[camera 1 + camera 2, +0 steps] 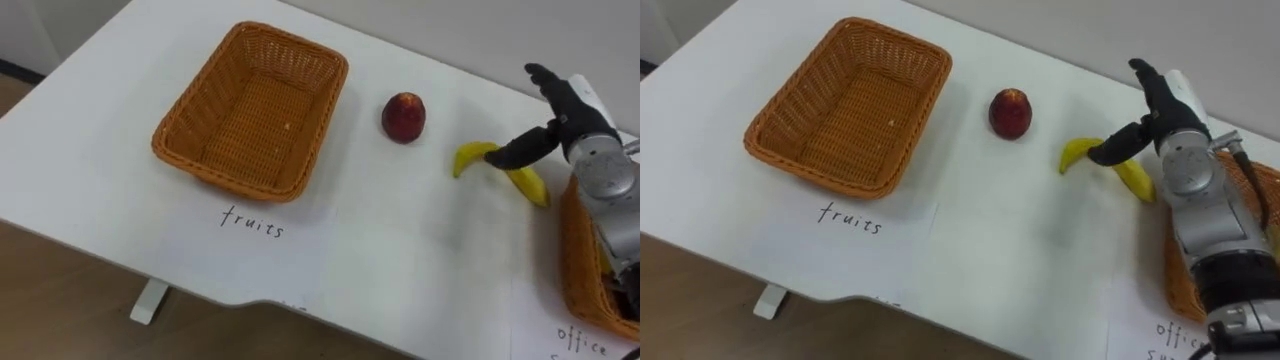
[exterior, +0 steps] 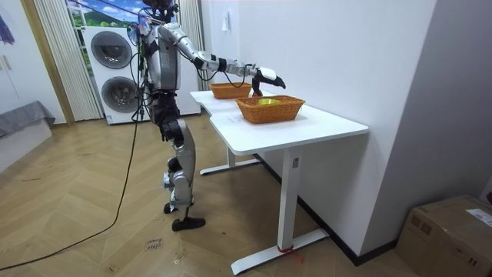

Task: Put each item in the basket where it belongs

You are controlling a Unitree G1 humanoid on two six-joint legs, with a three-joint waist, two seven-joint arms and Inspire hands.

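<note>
An empty wicker basket stands at the table's left, with a handwritten "fruits" label in front of it. To its right a red apple lies on the white table. Further right lies a yellow banana. My right hand hovers over the banana's far end, open, with straight fingers and the thumb pointing down at the fruit. It holds nothing. A second wicker basket sits at the right edge under my forearm, with an "office" label before it.
In the room view I stand at the long side of the white desk, my right arm stretched over the nearer basket. Washing machines stand behind me. A cardboard box sits on the floor at the room view's right.
</note>
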